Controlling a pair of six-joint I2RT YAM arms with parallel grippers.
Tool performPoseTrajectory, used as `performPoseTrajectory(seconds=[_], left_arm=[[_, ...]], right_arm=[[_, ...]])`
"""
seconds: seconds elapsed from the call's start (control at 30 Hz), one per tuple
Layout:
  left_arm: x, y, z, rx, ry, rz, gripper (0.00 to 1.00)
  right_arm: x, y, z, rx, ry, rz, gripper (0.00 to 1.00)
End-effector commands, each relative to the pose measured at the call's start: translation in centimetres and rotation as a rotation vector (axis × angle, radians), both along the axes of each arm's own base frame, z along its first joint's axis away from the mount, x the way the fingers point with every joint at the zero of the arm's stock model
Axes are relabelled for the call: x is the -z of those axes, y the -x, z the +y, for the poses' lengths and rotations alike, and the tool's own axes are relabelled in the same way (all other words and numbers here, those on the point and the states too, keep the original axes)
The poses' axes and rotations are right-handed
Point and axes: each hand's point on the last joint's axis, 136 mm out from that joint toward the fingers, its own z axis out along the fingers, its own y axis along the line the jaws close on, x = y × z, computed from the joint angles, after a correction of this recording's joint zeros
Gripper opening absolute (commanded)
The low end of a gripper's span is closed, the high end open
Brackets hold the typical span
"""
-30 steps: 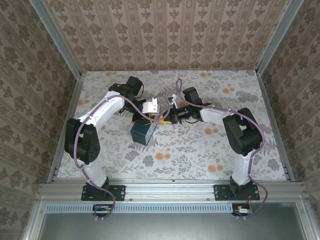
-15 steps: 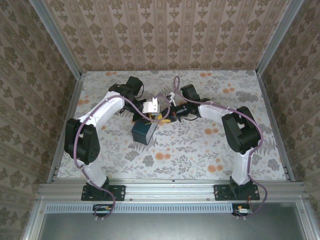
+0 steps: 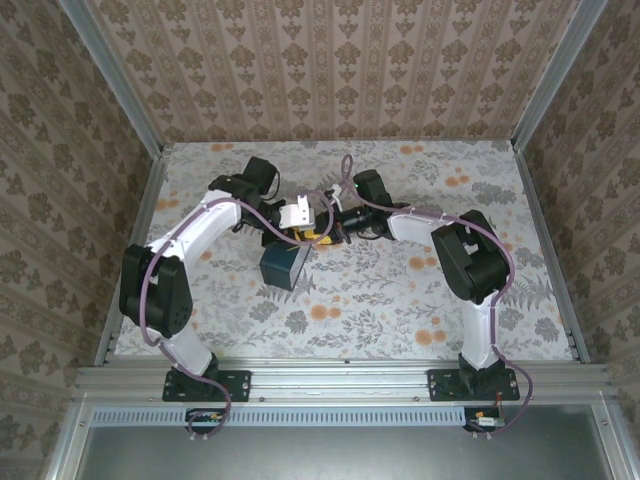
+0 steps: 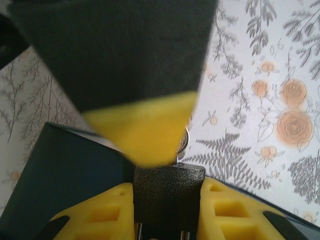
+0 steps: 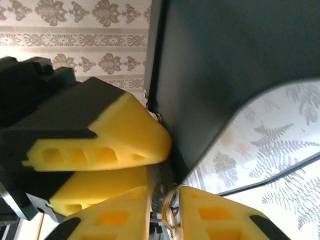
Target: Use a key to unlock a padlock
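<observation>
In the left wrist view my left gripper (image 4: pixel 168 189) is shut on the black textured padlock (image 4: pixel 168 200), one yellow pad on each side of its body. The round metal head of the key (image 4: pixel 186 140) stands just past the padlock's far end, half hidden by a finger of the right gripper. In the right wrist view my right gripper (image 5: pixel 164 199) has its jaws a little apart around the brass-coloured key (image 5: pixel 169 214). The key lies against the right pad, with a gap to the left pad. From above, both grippers (image 3: pixel 300 216) (image 3: pixel 332 233) meet mid-table.
A dark blue box (image 3: pixel 283 266) stands on the floral table right below and in front of the two grippers, and its wall (image 5: pixel 225 75) is close beside the right fingers. Patterned walls enclose the table on three sides.
The right arm has pushed left toward the left gripper, and its jaws have parted from shut. The left arm has shifted slightly left, still gripping the padlock.
</observation>
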Motion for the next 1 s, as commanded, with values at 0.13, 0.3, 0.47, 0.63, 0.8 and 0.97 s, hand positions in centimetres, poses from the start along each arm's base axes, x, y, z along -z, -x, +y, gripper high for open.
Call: performPoseTrajectory(seconds=[0.13,0.3,0.47,0.63,0.8,0.97], left_arm=[[1.5,1.7,0.6,-0.023,0.030,0.092,0.20],[1.4,1.7,0.9,-0.031,0.030,0.091,0.20],[1.4,1.6,0.9,-0.033,0.039,0.099,0.19],[1.4,1.6,1.1,-0.041,0.049,0.115,0.19],[1.3,1.4,1.4,-0.047,0.050,0.119,0.19],[1.4,1.3,1.5,-0.053,0.047,0.122,0.19]], right_arm=[[-1.7,1.5,-4.5,0.031,0.073,-0.124,0.36],[-1.6,0.9,-6.8,0.039,0.132,-0.262,0.40],[-0.8,0.4,-5.7,0.027,0.212,-0.696,0.41],[-1.0,-2.7,-6.5,0.269,0.309,-1.105,0.42],[-1.1,-2.5,-4.7,0.222,0.416,-1.319,0.41],[-1.4,-1.5,-4.1,0.185,0.475,-1.465,0.42]])
